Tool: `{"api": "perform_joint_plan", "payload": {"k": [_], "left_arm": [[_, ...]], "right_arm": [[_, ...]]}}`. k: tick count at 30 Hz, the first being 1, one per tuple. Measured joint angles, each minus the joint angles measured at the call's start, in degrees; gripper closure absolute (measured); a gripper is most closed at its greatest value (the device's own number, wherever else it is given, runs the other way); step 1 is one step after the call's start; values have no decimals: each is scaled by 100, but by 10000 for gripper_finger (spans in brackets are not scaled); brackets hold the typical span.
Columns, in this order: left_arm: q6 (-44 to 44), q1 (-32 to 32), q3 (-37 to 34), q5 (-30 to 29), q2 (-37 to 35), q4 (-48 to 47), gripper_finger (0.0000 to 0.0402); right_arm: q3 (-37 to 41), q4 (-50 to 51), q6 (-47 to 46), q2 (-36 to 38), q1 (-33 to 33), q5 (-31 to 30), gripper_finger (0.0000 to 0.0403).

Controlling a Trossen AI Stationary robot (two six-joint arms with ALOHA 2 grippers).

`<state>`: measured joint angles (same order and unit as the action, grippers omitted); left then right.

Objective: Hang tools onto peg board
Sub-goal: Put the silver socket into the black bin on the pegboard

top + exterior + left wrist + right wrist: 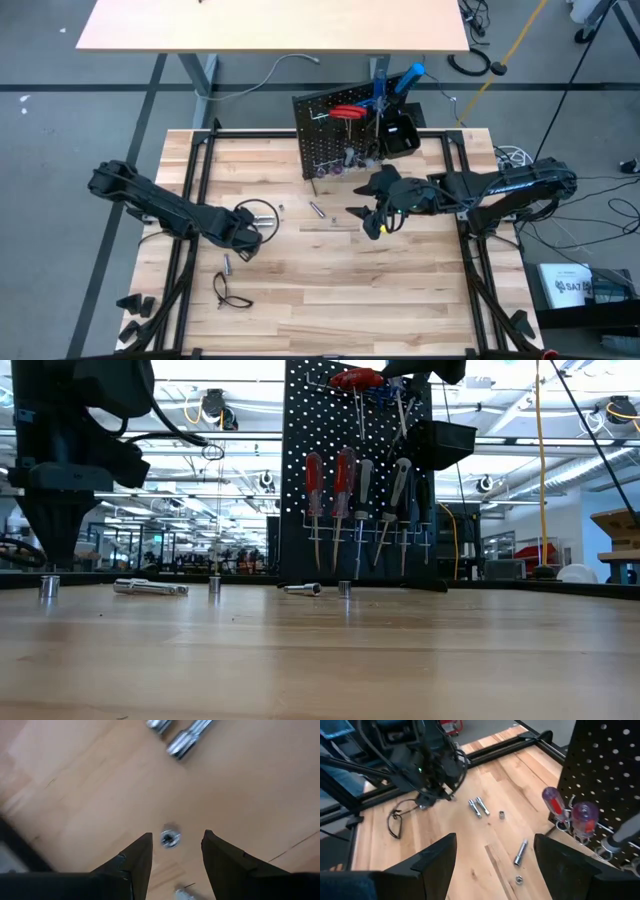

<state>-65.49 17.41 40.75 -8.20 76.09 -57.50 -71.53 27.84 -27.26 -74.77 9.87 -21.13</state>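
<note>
The black peg board (pixel 335 135) stands upright at the table's far middle. Red-handled and grey-handled screwdrivers (pixel 330 485) hang from its silver rail, and red and blue tools (pixel 360 108) hang at its top. Small silver bits lie loose on the table (pixel 479 807). One small socket bit (pixel 170 838) stands on end on the wood. My left gripper (pixel 175 850) points straight down over it, open, a fingertip on either side and not touching it. My right gripper (pixel 372 220) hovers open in front of the board, holding nothing.
Two silver bits (pixel 180 737) lie just beyond my left gripper, and another (pixel 182 894) lies on its other side. A longer bit (pixel 521 851) and a nut (pixel 518 879) lie near the board's foot. Black-framed glasses lie at the near left. Black frame rails (pixel 190 180) border the table.
</note>
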Motion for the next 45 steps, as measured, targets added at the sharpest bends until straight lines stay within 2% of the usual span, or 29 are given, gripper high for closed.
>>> {"api": "perform_joint_plan", "payload": {"k": [5,11,20,24,31,34,40,45], "left_arm": [[22,4,-389,144,31,526,230],[-153,67,-829,264,-13,616,230],[-112,102,-881,168,-15,816,233],[27,104,-881,128,-11,881,260],[444,104,-885,-114,-9,1267,350],[500,98,-825,-189,0,1439,353],[928,98,-617,-205,-125,2127,353],[1705,98,-522,-127,-566,3550,353]], "right_arm": [[0,-11,-15,3,0,28,147],[0,-24,-60,3,0,50,147],[0,-46,-81,5,-2,25,147],[0,-90,-75,5,-17,5,147],[0,-215,-40,5,-17,-2,147],[0,-304,-38,5,-17,-2,147],[2,-367,-40,5,-17,-2,147],[2,-458,-36,5,-1,68,147]]}}
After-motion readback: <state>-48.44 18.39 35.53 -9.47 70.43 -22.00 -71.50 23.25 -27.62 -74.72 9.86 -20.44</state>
